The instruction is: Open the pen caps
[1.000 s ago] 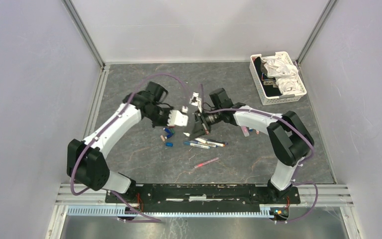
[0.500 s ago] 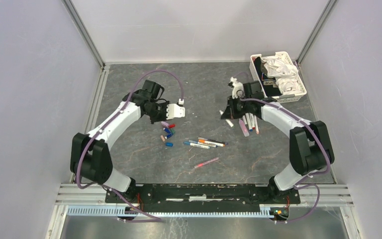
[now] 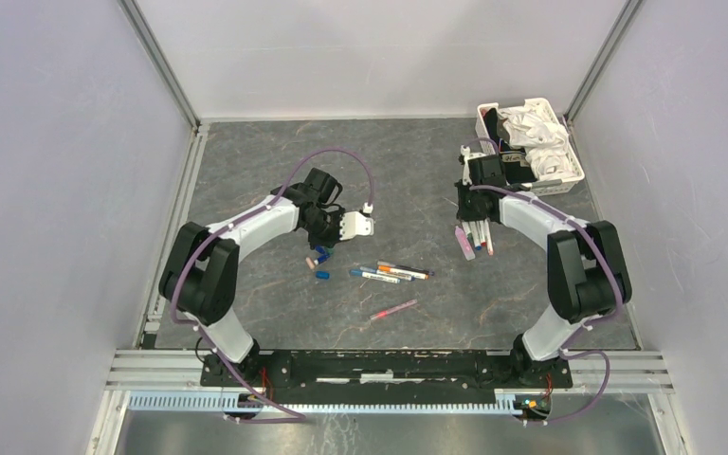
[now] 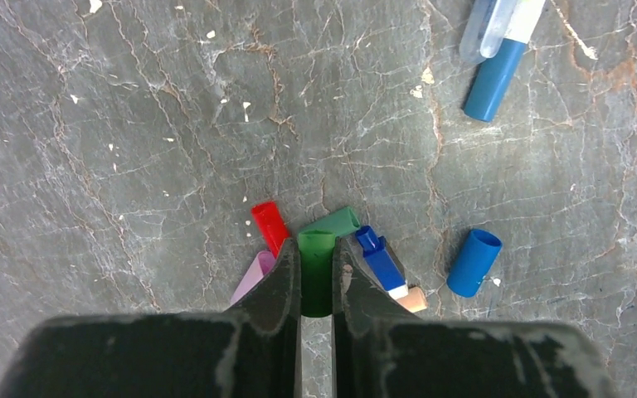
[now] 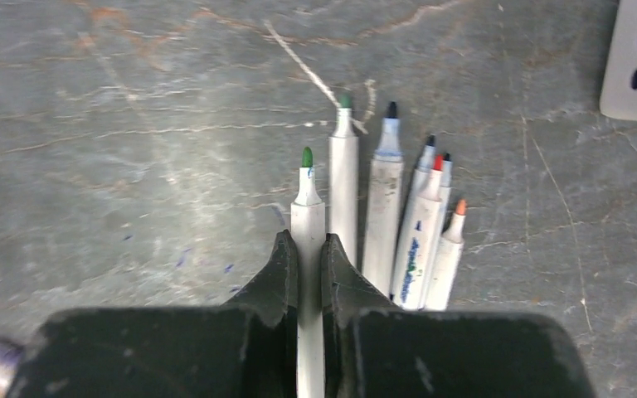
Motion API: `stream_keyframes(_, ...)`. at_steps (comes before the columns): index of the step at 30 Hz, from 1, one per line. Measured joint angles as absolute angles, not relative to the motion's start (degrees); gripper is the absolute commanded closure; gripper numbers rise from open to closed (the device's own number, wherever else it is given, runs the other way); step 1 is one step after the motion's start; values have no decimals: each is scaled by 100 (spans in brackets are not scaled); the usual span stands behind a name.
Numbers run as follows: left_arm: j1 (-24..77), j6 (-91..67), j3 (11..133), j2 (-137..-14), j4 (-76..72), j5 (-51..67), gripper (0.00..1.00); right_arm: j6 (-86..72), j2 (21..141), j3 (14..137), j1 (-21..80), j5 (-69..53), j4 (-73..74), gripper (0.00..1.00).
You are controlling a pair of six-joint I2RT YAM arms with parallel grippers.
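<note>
The work surface is a grey marbled table [image 3: 246,171] enclosed by pale walls. Nearest the arm bases, a slim pink pen [image 3: 393,309] lies alone with bare table on all sides. Beyond it, a bundle of capped white pens [image 3: 389,273] lies mid-table. Just to its left is a cluster of stubby plastic pen caps [image 3: 320,256].

In the left wrist view, the left gripper [image 4: 316,249] is clamped on a short dark-green cap [image 4: 316,278], open end forward, over this cluster. Close around it are:
- a lighter green cap [image 4: 333,222];
- a red cap [image 4: 269,227];
- a lilac cap [image 4: 251,278];
- a dark blue cap with a white end [image 4: 379,259];
- a tan cap [image 4: 415,299].

A light blue cap [image 4: 474,262] lies apart from these. Bare table extends ahead of the cluster.

Farther right, the right gripper [image 5: 308,240] is clamped on a white pen barrel with a bare green tip [image 5: 307,207]. This barrel is at one end of a row of uncapped white pen barrels [image 5: 381,207] that lie side by side with tips pointing away. Whether it rests on the table cannot be told.

A white perforated plastic basket [image 3: 545,188] stands in the far right corner, near the right wrist.
</note>
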State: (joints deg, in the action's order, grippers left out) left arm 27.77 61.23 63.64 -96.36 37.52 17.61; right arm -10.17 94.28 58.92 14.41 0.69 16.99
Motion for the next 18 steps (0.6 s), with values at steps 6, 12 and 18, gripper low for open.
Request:
stream_keyframes(6,2777,6003,6331,-9697,3618,1660,75,-982,9797,5892,1361,596,1688,86)
stream_keyframes(12,2777,5951,6331,-9697,3625,1693,64,-932,9891,5892,1358,812,1632,72)
stream_keyframes(18,2777,5808,6584,-9695,3909,1820,46,-913,9891,5889,1361,832,1599,63)
